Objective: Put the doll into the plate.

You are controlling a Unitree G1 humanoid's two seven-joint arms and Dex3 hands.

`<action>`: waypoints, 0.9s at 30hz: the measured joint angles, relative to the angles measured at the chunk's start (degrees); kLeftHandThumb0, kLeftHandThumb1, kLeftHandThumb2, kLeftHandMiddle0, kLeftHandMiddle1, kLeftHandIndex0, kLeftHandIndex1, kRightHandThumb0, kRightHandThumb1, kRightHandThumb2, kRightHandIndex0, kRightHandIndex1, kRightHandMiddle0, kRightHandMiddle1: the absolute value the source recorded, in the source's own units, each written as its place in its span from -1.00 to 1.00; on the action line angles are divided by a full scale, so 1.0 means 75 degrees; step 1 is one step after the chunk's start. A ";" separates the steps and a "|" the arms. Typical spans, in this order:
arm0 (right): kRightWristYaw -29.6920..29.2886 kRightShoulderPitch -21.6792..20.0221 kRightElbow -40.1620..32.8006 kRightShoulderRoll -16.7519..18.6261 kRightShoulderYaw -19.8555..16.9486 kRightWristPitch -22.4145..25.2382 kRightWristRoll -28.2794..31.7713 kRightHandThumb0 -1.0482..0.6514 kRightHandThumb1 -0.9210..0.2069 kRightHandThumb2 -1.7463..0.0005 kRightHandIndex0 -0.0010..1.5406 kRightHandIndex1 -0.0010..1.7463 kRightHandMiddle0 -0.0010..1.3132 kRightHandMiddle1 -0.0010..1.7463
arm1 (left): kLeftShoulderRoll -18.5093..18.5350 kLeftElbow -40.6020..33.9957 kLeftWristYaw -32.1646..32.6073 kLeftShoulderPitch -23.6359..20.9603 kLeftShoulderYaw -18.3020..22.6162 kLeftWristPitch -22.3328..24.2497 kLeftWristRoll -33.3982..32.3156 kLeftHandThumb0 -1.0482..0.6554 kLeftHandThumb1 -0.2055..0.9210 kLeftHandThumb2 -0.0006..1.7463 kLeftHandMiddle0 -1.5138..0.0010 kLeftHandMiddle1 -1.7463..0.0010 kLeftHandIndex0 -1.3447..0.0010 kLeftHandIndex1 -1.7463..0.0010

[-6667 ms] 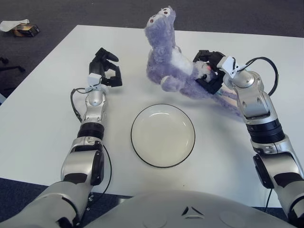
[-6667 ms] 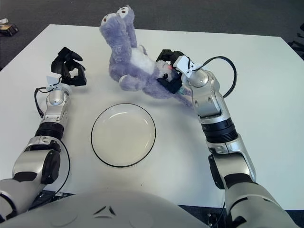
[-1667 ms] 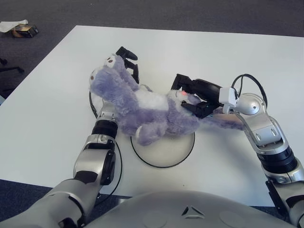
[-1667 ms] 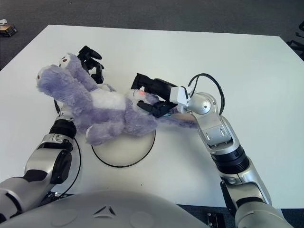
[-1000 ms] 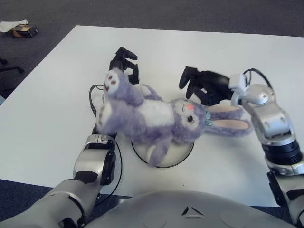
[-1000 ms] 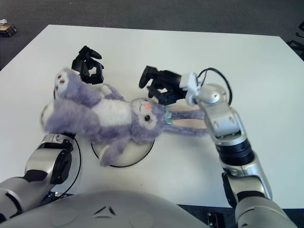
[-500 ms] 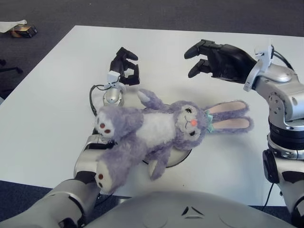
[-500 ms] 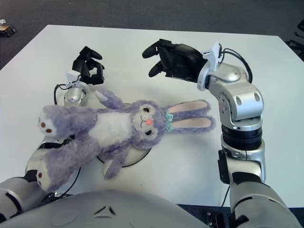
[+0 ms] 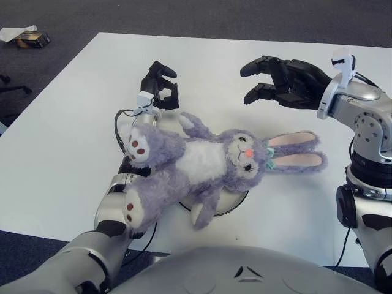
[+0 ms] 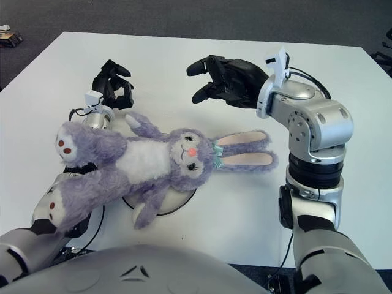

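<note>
**Ana:** Two hands in shot, and neither has hold of anything. The right hand [image 9: 282, 81], black-fingered on a silver arm, hangs above the white rectangular table [image 9: 55, 141] past the toy's head, fingers spread and clear of the fur.

**Ben:** And the fluffy purple rabbit doll with the white belly [image 9: 202, 162] is lying on its back across the round white plate with the thin dark rim [image 9: 236, 202]. Torso and head cover most of it; only a sliver of rim peeks out under the chin and by one arm.

**Ana:** Long pink-lined ears stretch off the plate toward the robot's right, flat on the tabletop. Legs stick out the other way, over the left forearm, soles with red pads facing up.

**Ben:** Any writing to read?

**Ana:** None I can make out. There's a small teal bow at the base of the ears, and a little boxy object on the dark carpet [image 9: 27, 38] at the far left corner, too small to read.

**Ben:** Left hand [image 9: 160, 82]?

**Ana:** Beyond the doll's legs, black fingers curled inward, gripping nothing. Its forearm is largely hidden beneath the plush.

**Ben:** Room to move?

**Ana:** Plenty of bare white on the far half and along the left edge. The near edge is cut off by the robot's own grey chest.
</note>
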 measured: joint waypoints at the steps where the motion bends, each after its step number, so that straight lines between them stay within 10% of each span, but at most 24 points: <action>1: -0.0038 -0.0042 0.0009 -0.0003 -0.0027 0.0048 0.0013 -0.94 -1.00 0.17 -0.60 0.62 -0.96 0.82 | 0.0001 0.0002 0.0000 0.0000 0.0002 0.0000 0.0000 0.22 -0.06 0.51 0.35 -1.00 0.28 -1.00; 19: -0.0307 -0.0463 0.0471 -0.0577 -0.0345 0.0485 0.0230 -0.89 -1.00 0.07 -0.59 0.47 -0.91 0.85 | 0.0030 0.0040 0.0085 0.0000 -0.0002 0.0005 0.0051 0.22 -0.02 0.48 0.37 -1.00 0.31 -1.00; 27: -0.0466 0.0123 0.1011 -0.0795 -0.0360 -0.1078 -0.0265 -0.79 -1.00 0.02 -0.43 0.46 -0.80 0.87 | 0.0123 0.0119 0.0112 0.0003 -0.0001 0.0048 0.0122 0.22 -0.01 0.47 0.37 -1.00 0.31 -1.00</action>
